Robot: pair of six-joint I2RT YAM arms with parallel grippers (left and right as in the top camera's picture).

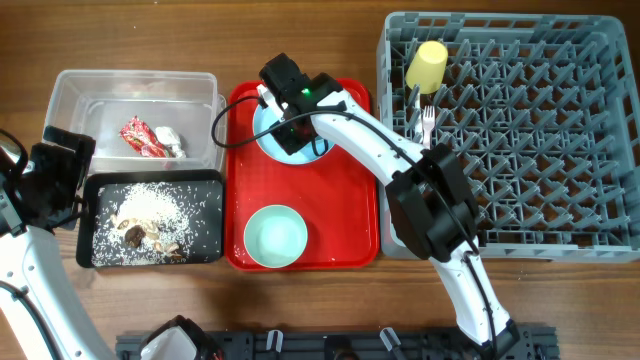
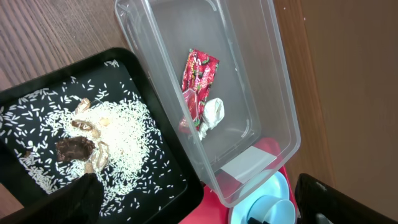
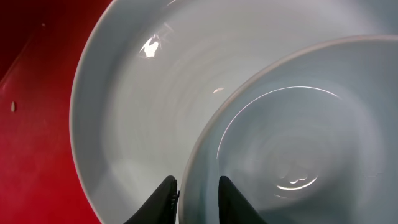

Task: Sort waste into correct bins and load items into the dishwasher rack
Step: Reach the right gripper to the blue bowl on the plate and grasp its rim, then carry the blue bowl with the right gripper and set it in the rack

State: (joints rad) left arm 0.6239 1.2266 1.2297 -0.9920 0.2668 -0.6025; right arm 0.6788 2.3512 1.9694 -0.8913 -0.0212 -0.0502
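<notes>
From overhead: right gripper point(image 1: 278, 108) down over the light blue round plate point(image 1: 266, 138) at the far end of the red tray point(image 1: 350, 200), pale green bowl point(image 1: 275, 236) nearer on the same tray. Yellow cup point(image 1: 427, 64) and white fork point(image 1: 428, 120) upright in the dishwasher rack point(image 1: 520, 20). Red wrapper point(image 1: 140, 138) and tissue point(image 1: 172, 143) in the clear tub point(image 1: 70, 85), rice point(image 1: 150, 205) in the black tray point(image 1: 208, 245). Left gripper point(image 1: 70, 170) off at the left edge of the desk point(image 1: 330, 298).

From the left wrist: jaws spread wide and empty above tub and black tray. No hazard there unless swung toward the red tray.

From the right wrist: still closing on the rim of the small light blue bowl point(image 3: 298, 155), one finger outside the wall, the other inside, with the bowl resting on the plate. It will be a thin pinch on a smooth, curved wall, so apt to pivot or slip free on lifting, falling back and knocking the plate. Also to be feared: dragging the plate along if raised askew, or clipping the rack's near wall, the fork or the cup on the carry across.
</notes>
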